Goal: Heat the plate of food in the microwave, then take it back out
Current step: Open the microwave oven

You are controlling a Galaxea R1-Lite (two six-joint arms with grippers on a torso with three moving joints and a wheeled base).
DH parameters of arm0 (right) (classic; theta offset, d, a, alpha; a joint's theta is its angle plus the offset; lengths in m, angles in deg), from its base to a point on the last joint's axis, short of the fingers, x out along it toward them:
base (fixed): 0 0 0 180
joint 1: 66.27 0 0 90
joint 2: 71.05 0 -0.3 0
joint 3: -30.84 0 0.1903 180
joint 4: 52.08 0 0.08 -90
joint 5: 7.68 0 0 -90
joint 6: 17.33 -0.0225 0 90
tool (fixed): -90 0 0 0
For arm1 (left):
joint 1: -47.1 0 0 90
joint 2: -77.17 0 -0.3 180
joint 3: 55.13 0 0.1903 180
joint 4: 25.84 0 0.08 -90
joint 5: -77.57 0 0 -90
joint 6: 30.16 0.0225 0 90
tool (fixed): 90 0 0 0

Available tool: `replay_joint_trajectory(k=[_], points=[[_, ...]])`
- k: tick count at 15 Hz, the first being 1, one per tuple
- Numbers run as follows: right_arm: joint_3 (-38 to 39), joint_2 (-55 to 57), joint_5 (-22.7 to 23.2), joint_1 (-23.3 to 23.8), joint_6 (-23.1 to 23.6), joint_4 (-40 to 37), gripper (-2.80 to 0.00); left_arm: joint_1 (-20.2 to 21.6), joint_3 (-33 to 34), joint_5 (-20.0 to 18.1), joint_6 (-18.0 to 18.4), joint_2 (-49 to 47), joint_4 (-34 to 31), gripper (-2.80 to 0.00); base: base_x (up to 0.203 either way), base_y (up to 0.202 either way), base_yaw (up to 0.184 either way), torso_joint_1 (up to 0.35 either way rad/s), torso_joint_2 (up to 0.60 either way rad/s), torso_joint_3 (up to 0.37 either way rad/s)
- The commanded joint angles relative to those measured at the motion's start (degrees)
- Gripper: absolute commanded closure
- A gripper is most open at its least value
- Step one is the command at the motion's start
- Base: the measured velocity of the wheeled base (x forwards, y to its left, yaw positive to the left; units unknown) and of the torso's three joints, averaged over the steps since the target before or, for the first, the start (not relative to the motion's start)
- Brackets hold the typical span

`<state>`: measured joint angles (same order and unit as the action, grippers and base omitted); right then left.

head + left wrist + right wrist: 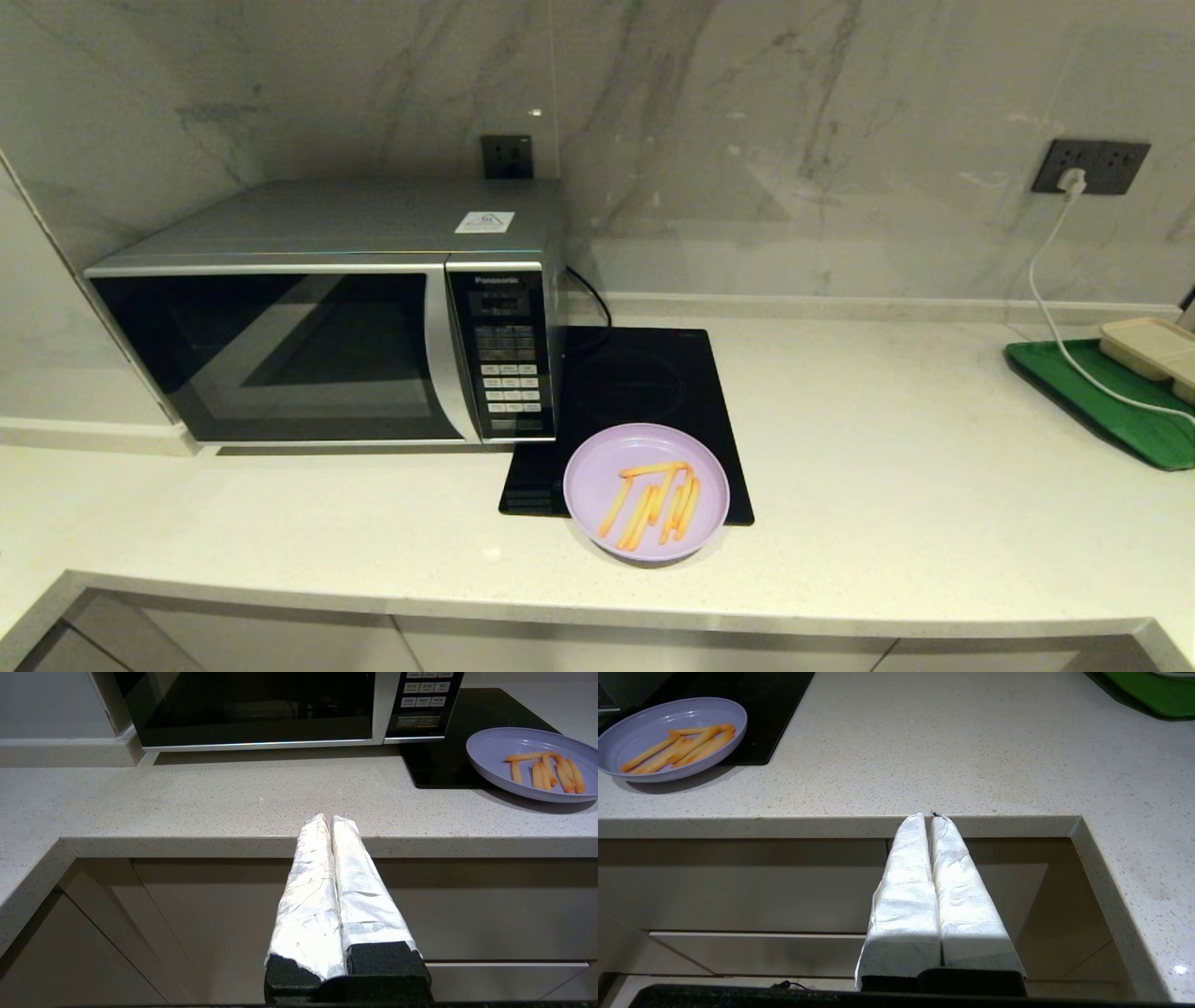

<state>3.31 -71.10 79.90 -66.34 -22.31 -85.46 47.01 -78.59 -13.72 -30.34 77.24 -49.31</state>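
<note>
The lilac plate of food (646,492), with several orange fries, rests on the front edge of the black cooktop and overhangs onto the counter. The same plate (532,763) (672,737) shows in both wrist views. To its left stands the silver microwave (327,317) with its dark door closed; the microwave's lower front (261,714) fills the far part of the left wrist view. My left gripper (328,820) is shut and empty, held before the counter's front edge. My right gripper (927,817) is likewise shut and empty at that edge, right of the plate. Neither arm shows in the head view.
A flat black induction cooktop (635,392) lies right of the microwave. A green tray (1111,401) with a beige compartment tray (1153,350) sits at the far right, crossed by a white cable (1055,308) from a wall socket. Cabinet fronts lie below the counter.
</note>
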Motion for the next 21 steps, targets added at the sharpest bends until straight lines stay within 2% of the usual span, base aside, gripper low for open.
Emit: replay_joint_trajectory(k=[1,8,10,12,13,15,17,19,21], points=[[0.0,0.0,0.0,0.0,0.0,0.0,0.00,0.0,0.0,0.0,0.0,0.0,0.0,0.00,0.000,0.000,0.000,0.000,0.00,0.000],[0.0,0.0,0.0,0.1,0.0,0.0,0.00,0.0,-0.1,0.9,0.8,0.0,0.0,0.00,0.000,0.000,0.000,0.000,0.00,0.000],[0.0,0.0,0.0,0.0,0.0,0.0,0.00,0.0,-2.0,0.4,1.3,0.0,-0.5,0.00,0.000,0.000,0.000,0.000,0.00,0.000],[0.0,0.0,0.0,0.0,0.0,0.0,0.00,0.0,-9.1,-1.4,1.3,-0.9,-3.4,0.00,0.000,0.000,0.000,0.000,0.00,0.000],[0.0,0.0,0.0,0.0,0.0,0.0,0.00,0.0,-14.7,-3.1,1.0,-2.7,-5.8,0.00,0.000,0.000,0.000,0.000,0.00,0.000],[0.0,0.0,0.0,0.0,0.0,0.0,0.00,-0.8,-24.6,-7.5,-1.1,-10.7,-9.1,0.00,0.000,0.000,0.000,0.000,0.00,0.000],[0.0,0.0,0.0,0.0,0.0,0.0,0.00,-5.9,-34.7,-13.0,-3.4,-21.1,-11.7,0.00,0.000,0.000,0.000,0.000,0.00,0.000],[0.0,0.0,0.0,0.0,-0.1,0.0,0.00,-16.8,-39.6,-16.3,-5.8,-30.7,-14.1,0.00,0.000,0.000,0.000,0.000,0.00,0.000],[0.0,0.0,0.0,0.0,0.0,0.0,0.00,-24.8,-42.3,-18.1,-11.5,-40.1,-13.5,0.00,0.000,0.000,0.000,0.000,0.00,0.000]])
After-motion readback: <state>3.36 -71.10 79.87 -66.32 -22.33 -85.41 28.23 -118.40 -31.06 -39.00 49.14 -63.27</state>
